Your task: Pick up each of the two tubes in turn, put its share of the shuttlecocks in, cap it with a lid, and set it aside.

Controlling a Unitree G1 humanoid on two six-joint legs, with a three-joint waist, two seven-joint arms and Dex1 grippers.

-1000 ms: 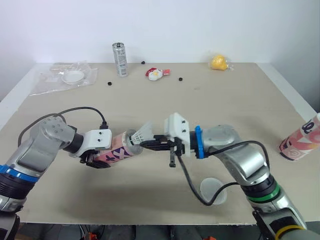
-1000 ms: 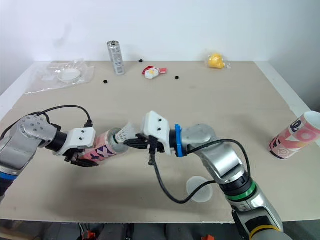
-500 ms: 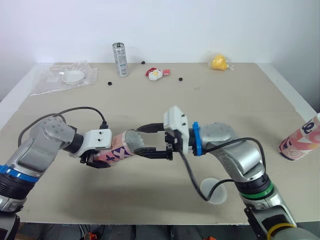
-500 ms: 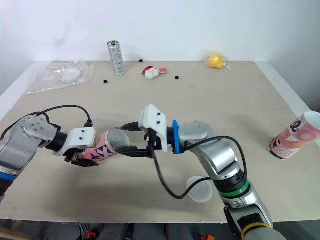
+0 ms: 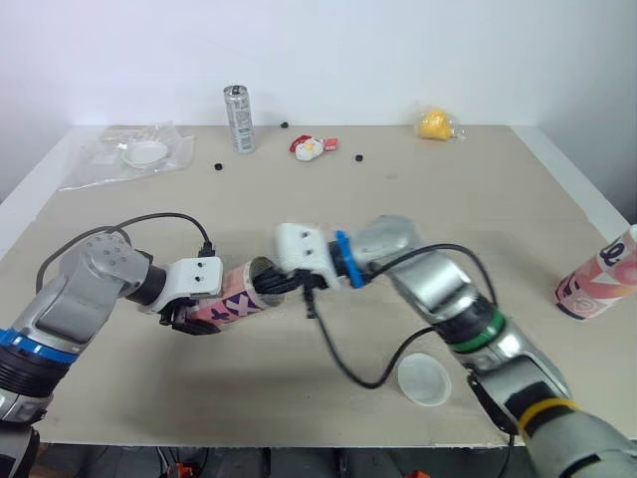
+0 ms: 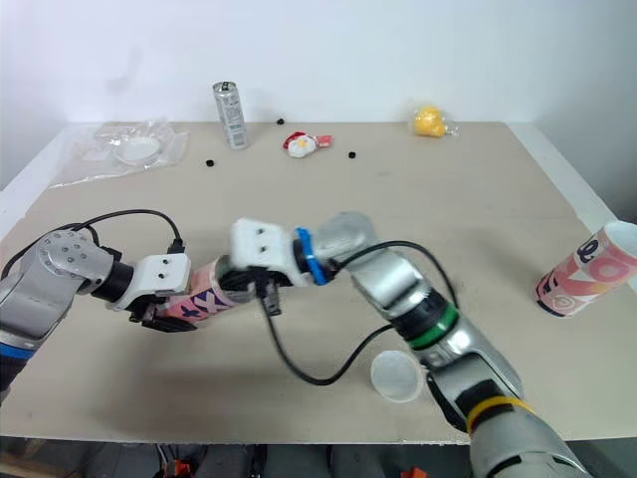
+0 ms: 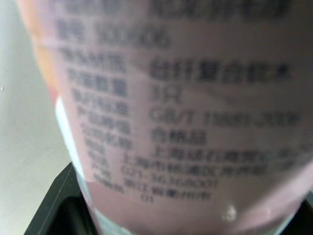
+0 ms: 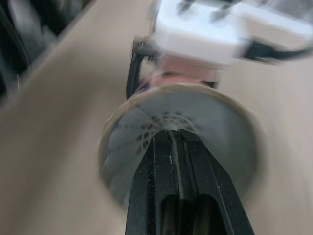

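Pink tube (image 5: 234, 302), clamped by left fingers (image 5: 191, 324), holds a shuttlecock (image 8: 134, 129); right fingers (image 8: 171, 196), closed, reach inside.

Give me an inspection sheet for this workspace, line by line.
Surface: beige table, no spills seen.
Job's things: pink tube held tilted, shuttlecock inside; second tube at right edge, uncapped; lid near the front.
Clutter: can, plastic bag, red-white toy, yellow object along far edge.
Grippers: left gripper shut on pink tube; right gripper shut, inside its mouth.
Cables: left cable arcs over the wrist; right cable sags beside the lid.
Surroundings: white wall.
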